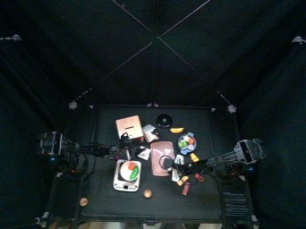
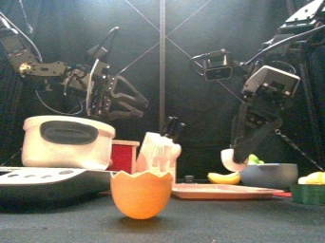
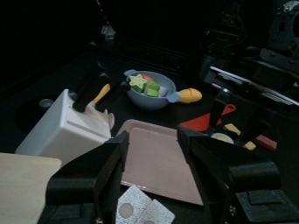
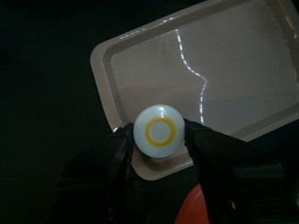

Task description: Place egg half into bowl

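Observation:
My right gripper [image 4: 160,144] is shut on the egg half [image 4: 160,131], a white oval with a yellow ring, and holds it above a corner of the pink tray [image 4: 222,61]. In the front view the right gripper [image 2: 238,152] hangs just left of the grey-blue bowl [image 2: 269,175], with the egg half [image 2: 229,158] above the tray. The bowl [image 3: 149,86] holds green and other coloured toy food; it also shows in the top view [image 1: 187,141]. My left gripper [image 3: 162,175] is open and empty, raised over the table's left side [image 2: 117,98].
A white bowl on a scale [image 2: 38,180] stands at the left. An orange eggshell cup [image 2: 141,195] sits at the front. A white knife block and a red block [image 2: 124,152] stand mid-table. A yellow banana [image 2: 225,177] lies beside the grey-blue bowl.

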Available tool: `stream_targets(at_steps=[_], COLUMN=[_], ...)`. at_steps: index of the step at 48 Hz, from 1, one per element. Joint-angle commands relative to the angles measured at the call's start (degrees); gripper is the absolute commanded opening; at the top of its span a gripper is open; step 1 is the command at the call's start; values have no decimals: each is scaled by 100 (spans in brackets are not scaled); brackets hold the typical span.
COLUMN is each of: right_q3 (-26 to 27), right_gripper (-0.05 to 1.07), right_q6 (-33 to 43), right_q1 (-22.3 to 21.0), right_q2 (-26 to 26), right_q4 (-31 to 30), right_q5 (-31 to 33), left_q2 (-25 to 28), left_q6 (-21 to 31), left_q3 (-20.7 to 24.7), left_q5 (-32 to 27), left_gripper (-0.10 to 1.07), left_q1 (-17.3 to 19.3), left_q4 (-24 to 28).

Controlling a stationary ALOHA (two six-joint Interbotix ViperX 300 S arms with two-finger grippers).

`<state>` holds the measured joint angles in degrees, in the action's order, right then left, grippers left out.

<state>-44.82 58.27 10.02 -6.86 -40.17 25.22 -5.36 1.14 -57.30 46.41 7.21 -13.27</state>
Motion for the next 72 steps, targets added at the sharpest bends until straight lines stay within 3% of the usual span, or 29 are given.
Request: stream_targets(at_steps=[1, 13, 25, 30, 41, 55, 72], right_q3=[62, -457, -1301, -1556, -1802, -1749, -1652], right_gripper=[77, 77, 78, 78, 81, 97, 99], right_q6=[9, 79, 62, 9, -35, -35, -35], right_q1=[-185, -1011, -2013, -2303, -2382, -2435, -2303], right_q2=[-422, -1661, -2698, -2733, -2426, -2048, -2461], right_q4=[-26, -387, -79, 202, 299, 299, 475], right_q5=[290, 896, 958, 809, 536, 519, 756], left_q2=[-62, -70, -88, -79, -70, -62, -62], left_q6=[-18, -35, -26, -35, -35, -26, -26], left_q3=[53, 79, 62, 62, 62, 70, 70], left_q5=[35, 35, 35, 35, 35, 35, 35], left_gripper=[85, 85, 85, 85, 85, 85, 85], left_q1=[18, 18, -9, 9, 26, 18, 18], left_q4=[9, 9, 9, 9, 9, 9, 9])
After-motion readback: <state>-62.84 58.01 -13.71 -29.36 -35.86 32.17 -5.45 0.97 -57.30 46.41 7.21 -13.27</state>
